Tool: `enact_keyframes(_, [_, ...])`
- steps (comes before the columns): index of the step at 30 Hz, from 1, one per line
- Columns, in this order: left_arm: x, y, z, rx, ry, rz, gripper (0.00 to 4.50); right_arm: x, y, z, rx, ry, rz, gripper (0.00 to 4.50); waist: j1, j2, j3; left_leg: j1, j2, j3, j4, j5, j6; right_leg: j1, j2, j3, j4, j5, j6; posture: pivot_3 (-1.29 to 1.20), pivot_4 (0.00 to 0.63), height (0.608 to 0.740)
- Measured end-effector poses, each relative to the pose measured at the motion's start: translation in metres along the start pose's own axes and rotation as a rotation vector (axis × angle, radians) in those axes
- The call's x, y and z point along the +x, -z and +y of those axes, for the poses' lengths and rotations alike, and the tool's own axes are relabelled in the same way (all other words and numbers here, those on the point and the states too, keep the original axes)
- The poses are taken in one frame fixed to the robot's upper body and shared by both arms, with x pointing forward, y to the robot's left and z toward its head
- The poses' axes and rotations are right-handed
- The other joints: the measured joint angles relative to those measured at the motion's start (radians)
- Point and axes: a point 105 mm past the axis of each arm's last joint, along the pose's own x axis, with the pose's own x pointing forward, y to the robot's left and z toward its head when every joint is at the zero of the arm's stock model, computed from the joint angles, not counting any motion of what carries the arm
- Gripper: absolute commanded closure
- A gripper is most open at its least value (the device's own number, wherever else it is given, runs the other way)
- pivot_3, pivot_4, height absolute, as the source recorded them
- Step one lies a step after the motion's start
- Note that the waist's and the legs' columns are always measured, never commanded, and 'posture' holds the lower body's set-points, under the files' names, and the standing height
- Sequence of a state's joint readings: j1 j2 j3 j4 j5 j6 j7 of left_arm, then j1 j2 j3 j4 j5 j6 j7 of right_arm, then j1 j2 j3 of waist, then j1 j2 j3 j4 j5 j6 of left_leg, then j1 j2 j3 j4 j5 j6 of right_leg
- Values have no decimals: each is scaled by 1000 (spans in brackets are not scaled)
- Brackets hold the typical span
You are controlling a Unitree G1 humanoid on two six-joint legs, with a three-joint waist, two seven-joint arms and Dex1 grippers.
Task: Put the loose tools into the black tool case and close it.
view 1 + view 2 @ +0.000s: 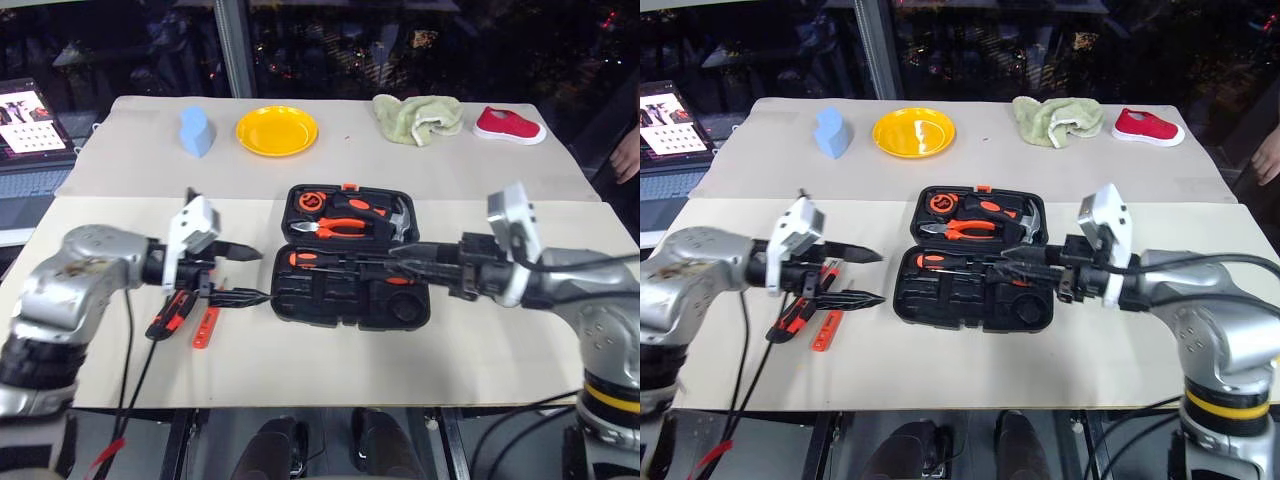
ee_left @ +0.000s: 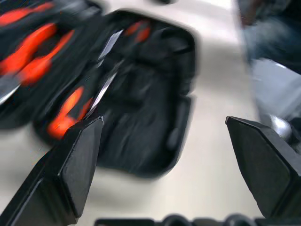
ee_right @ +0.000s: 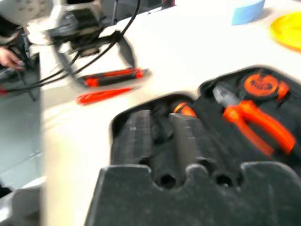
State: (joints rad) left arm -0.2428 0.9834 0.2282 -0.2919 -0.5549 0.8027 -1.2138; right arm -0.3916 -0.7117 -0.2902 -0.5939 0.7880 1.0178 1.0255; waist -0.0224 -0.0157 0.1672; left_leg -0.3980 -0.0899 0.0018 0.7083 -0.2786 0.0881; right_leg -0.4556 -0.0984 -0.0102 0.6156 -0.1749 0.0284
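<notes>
the long pale table (image 1: 330, 180) carries, along its far edge, one blue block (image 1: 196, 131), one yellow plate (image 1: 277, 130), one green cloth (image 1: 418, 118) and one red shoe (image 1: 508, 125), all well apart from the work; a laptop (image 1: 30, 125) sits off the table's left end. in the middle the black tool case (image 1: 350, 260) lies open, its far half holding one pair of orange pliers (image 1: 345, 228) and one hammer (image 1: 400, 222), its near half holding two screwdrivers (image 1: 320, 260) and a black tape roll (image 1: 405, 309). the right gripper (image 1: 400, 262) reaches in over the case's near half from the right; whether its jaws are apart i cannot tell. the left gripper (image 1: 245, 274) hangs just left of the case with its jaws wide apart and nothing between them. beneath it two loose tools lie side by side on the table: one black-and-orange utility knife and one slim orange screwdriver (image 1: 206, 327).
</notes>
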Motion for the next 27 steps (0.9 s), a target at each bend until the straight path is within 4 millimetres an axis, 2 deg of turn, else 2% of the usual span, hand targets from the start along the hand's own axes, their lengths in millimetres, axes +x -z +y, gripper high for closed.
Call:
enact_keyframes(2, [-27,27,0,-108,-112,42,0,2,-3,5,-2,-39,-4,544,4,0,0,5,0,0,-3,0,0,1,-1,0,-1,0,-1,0,150,740])
enact_keyframes(4, [-42,38,-2,-149,-172,55,0,5,-4,7,-1,-71,-10,28,11,0,0,9,1,-1,-5,-4,-2,3,-4,-1,-2,1,-2,0,150,740])
enact_keyframes(6, [-70,62,-5,-213,-287,113,0,12,-6,9,-2,-122,-21,28,12,0,0,13,1,0,-7,-6,-5,7,-5,-2,-3,1,-3,0,150,740])
enact_keyframes(9, [-108,86,-1,-263,-449,175,0,17,-5,5,13,-142,-31,28,23,0,0,15,0,-1,-8,-6,-5,10,-7,-3,-4,1,-3,0,150,740])
enact_keyframes(11, [-122,92,3,-265,-514,190,0,19,-4,6,24,-162,-30,28,38,-1,0,15,0,-2,-8,-7,-4,11,-8,-4,-5,1,-3,0,150,740])
enact_keyframes(13, [-127,93,3,-277,-537,197,0,18,-6,7,24,-183,-39,28,45,-1,0,15,0,-2,-8,-7,-3,12,-9,-5,-6,1,-3,0,150,740])
enact_keyframes(15, [-123,87,1,-272,-518,182,0,17,-7,8,21,-190,-42,28,47,-2,0,15,-1,-2,-8,-8,-4,12,-9,-5,-7,2,-2,0,150,740])
enact_keyframes(18, [-106,63,-5,-247,-444,137,0,17,-7,8,21,-193,-45,28,46,-3,0,14,-1,-2,-8,-5,-8,11,-9,-5,-7,2,-2,0,150,740])
enact_keyframes(20, [-88,34,-8,-202,-382,104,0,18,-7,9,19,-193,-45,28,48,-3,0,14,-1,-2,-8,-5,-9,11,-8,-6,-7,2,-2,0,150,740])
enact_keyframes(23, [-54,8,-16,-204,-294,136,0,18,-3,10,25,-174,-46,28,46,-3,0,15,-2,-3,-9,-4,-10,14,-7,-6,-6,1,-1,0,150,740])
enact_keyframes(25, [-37,0,-17,-240,-281,163,0,20,-3,15,22,-180,-52,28,41,-3,0,16,-2,-2,-9,-3,-12,16,-3,-5,-4,1,-1,0,150,740])
enact_keyframes(27, [-28,3,-14,-304,-306,208,0,21,-3,18,21,-181,-55,28,31,-4,0,17,-2,-2,-10,-2,-13,16,0,-3,-3,1,-1,0,150,740])
